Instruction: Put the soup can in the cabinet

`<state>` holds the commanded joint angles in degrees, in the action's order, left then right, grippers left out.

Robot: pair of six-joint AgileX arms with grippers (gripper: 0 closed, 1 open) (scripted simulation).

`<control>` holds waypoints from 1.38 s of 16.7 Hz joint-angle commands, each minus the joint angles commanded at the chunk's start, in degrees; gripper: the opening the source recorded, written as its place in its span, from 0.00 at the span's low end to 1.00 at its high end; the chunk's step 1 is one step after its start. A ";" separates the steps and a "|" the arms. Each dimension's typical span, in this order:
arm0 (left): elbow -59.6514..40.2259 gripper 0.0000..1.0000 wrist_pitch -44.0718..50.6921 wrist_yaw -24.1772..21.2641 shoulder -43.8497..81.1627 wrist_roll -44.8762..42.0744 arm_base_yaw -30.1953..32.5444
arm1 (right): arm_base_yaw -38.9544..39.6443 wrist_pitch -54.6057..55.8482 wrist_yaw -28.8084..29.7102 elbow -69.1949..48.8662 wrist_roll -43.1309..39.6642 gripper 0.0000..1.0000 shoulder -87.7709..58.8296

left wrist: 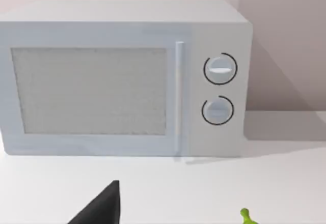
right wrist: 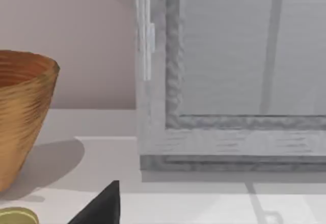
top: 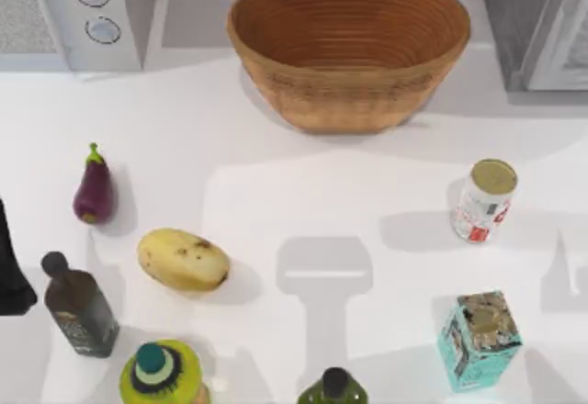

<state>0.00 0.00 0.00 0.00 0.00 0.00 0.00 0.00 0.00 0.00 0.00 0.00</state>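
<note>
Left gripper (left wrist: 104, 206): a dark fingertip is seen at the edge of the left wrist view, over bare table short of the microwave; whether it is wide or narrow cannot be told.
Right gripper (right wrist: 102, 206): a dark fingertip is seen at the edge of the right wrist view, facing the cabinet front; its state cannot be told either. Nothing is held in what is visible.
Soup can (top: 485, 201): upright on the table (top: 303, 193) at the right side, gold top up, white-and-red label to the front. It stands apart from everything else.
Cabinet (top: 537, 23): at the far right corner, behind the can, grey body with a pale framed door panel. In the right wrist view the door (right wrist: 239, 71) appears shut.
Teal carton (top: 479, 339): near edge, right side, nearer than the can and apart from it.
Basket (top: 349, 46): large woven bowl at the far centre, left of the cabinet, well apart from the can.
Microwave (top: 78, 14): far left corner, two round knobs on its front.
Aubergine (top: 94, 190): left side, lying on the table.
Potato (top: 183, 259): left of centre, nearer than the aubergine.
Dark bottle (top: 79, 308): near left, just beside the potato's near left.
Yellow-green bottle (top: 163, 374): near edge, teal cap.
Green bottle (top: 333, 387): near edge, centre, black cap.
In the way: open table is seen between can and cabinet.
</note>
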 joint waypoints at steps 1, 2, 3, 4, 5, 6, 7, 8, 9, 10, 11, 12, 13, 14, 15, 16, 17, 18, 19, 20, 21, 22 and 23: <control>0.00 1.00 0.00 0.00 0.00 0.00 0.00 | 0.00 0.00 0.00 0.00 0.00 1.00 0.00; 0.00 1.00 0.00 0.00 0.00 0.00 0.00 | 0.02 0.02 0.02 -0.01 0.01 1.00 -0.03; 0.00 1.00 0.00 0.00 0.00 0.00 0.00 | 0.36 0.35 0.30 -0.21 0.19 1.00 -0.64; 0.00 1.00 0.00 0.00 0.00 0.00 0.00 | 1.01 0.98 0.86 -0.59 0.55 1.00 -1.86; 0.00 1.00 0.00 0.00 0.00 0.00 0.00 | 1.97 1.91 1.67 -1.14 1.07 1.00 -3.69; 0.00 1.00 0.00 0.00 0.00 0.00 0.00 | 3.19 3.09 2.71 -1.84 1.73 1.00 -6.11; 0.00 1.00 0.00 0.00 0.00 0.00 0.00 | 4.62 4.47 3.95 -2.65 2.52 1.00 -9.12; 0.00 1.00 0.00 0.00 0.00 0.00 0.00 | 6.22 6.02 5.34 -3.55 3.41 1.00 -12.72; 0.00 1.00 0.00 0.00 0.00 0.00 0.00 | 8.00 7.73 6.88 -4.55 4.40 1.00 -16.90; 0.00 1.00 0.00 0.00 0.00 0.00 0.00 | 9.89 9.56 8.55 -5.61 5.46 1.00 -21.66; 0.00 1.00 0.00 0.00 0.00 0.00 0.00 | 11.87 11.47 10.30 -6.72 6.58 1.00 -26.93; 0.00 1.00 0.00 0.00 0.00 0.00 0.00 | 13.91 13.43 12.10 -7.87 7.73 1.00 -32.53; 0.00 1.00 0.00 0.00 0.00 0.00 0.00 | 15.98 15.43 13.95 -9.04 8.92 1.00 -38.23; 0.00 1.00 0.00 0.00 0.00 0.00 0.00 | 18.06 17.45 15.81 -10.21 10.11 1.00 -43.88; 0.00 1.00 0.00 0.00 0.00 0.00 0.00 | 20.13 19.45 17.66 -11.38 11.29 1.00 -49.33; 0.00 1.00 0.00 0.00 0.00 0.00 0.00 | 22.17 21.43 19.49 -12.55 12.47 1.00 -54.49; 0.00 1.00 0.00 0.00 0.00 0.00 0.00 | 24.16 23.36 21.28 -13.68 13.61 1.00 -59.33; 0.00 1.00 0.00 0.00 0.00 0.00 0.00 | 26.06 25.21 22.99 -14.79 14.71 1.00 -63.91; 0.00 1.00 0.00 0.00 0.00 0.00 0.00 | 27.86 26.97 24.61 -15.85 15.75 1.00 -68.26; 0.00 1.00 0.00 0.00 0.00 0.00 0.00 | 29.55 28.63 26.14 -16.87 16.73 1.00 -72.44; 0.00 1.00 0.00 0.00 0.00 0.00 0.00 | 31.12 30.18 27.57 -17.82 17.65 1.00 -76.46; 0.00 1.00 0.00 0.00 0.00 0.00 0.00 | 32.55 31.59 28.86 -18.69 18.49 1.00 -80.23; 0.00 1.00 0.00 0.00 0.00 0.00 0.00 | 33.83 32.85 30.03 -19.46 19.24 1.00 -83.62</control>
<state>0.00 0.00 0.00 0.00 0.00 0.00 33.83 32.85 30.03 -19.46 19.24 -83.62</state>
